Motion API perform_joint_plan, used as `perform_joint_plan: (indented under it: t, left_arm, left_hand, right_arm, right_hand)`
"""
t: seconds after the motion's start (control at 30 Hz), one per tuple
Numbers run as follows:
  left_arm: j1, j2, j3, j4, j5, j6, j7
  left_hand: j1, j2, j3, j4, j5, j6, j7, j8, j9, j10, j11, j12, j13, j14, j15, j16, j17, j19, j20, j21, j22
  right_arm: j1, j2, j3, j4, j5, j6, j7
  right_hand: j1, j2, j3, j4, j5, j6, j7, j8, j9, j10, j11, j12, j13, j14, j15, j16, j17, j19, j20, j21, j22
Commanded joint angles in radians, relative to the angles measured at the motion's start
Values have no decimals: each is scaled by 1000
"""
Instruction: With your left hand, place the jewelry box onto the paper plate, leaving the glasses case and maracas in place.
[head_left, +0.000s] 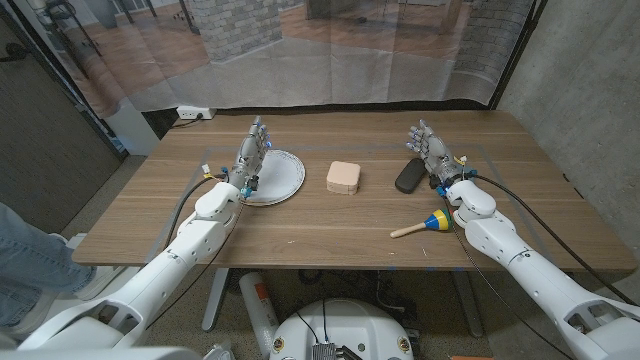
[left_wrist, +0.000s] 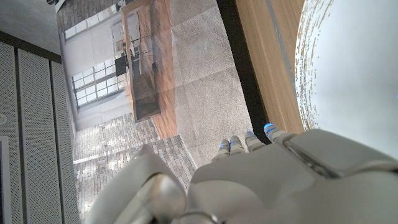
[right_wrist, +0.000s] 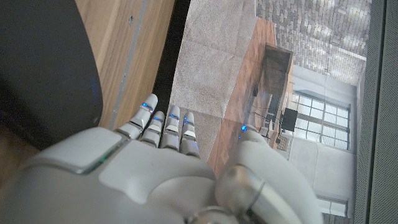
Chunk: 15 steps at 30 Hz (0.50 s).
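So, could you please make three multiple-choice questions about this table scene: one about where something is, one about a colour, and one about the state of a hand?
1. Where does the jewelry box lie?
A. On the paper plate
B. On the bare table between the paper plate and the glasses case
C. In the left hand

2. What colour is the glasses case?
A. Black
B. White
C. Red

3. What is the state of the left hand?
A. It holds the jewelry box
B. It holds the maraca
C. It holds nothing, fingers apart

Answers:
1. B: in the head view the box sits on the wood, with the paper plate on one side and the case on the other.
2. A: the case is dark black beside the right hand.
3. C: the left hand stands over the plate's edge, fingers spread and empty; the maraca lies near the right arm.
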Motion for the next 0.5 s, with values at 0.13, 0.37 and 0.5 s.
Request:
perform_joint_plan:
  t: [0.13,0.37,0.5]
  left_arm:
    - [16,1,1,-31,3,-10,16]
    - [23,21,6,-64,19,17,33]
    - [31,35,6,-93,31,33,52]
  left_hand:
    - [10,2,6,-2,5,-59,0,6,4,-53,-1,5,2,-108,2,7,3,-104,-42,5,3]
    - [15,6,5,-5,9,-45,-2,10,4,-39,-3,10,2,-92,3,12,2,-98,-35,6,3]
    - [23,14,7,-9,12,-26,-4,16,4,-20,-9,16,2,-77,4,15,2,-88,-27,9,2]
  right_arm:
    - [-59,-23,19,-64,3,7,-17]
    - [-65,-25,19,-63,4,9,-13]
    - [-67,-28,19,-64,6,10,-8]
  right_hand:
    - [5,-2,6,0,6,6,-4,3,0,11,-1,0,-1,11,-4,4,3,6,-20,2,5]
    - [5,-2,5,-1,6,8,-4,3,-5,15,-2,-1,-5,13,-4,3,3,7,-20,-2,5]
    - [5,-2,5,-2,6,8,-6,3,-7,15,-3,-3,-8,15,-5,3,2,9,-20,-4,5]
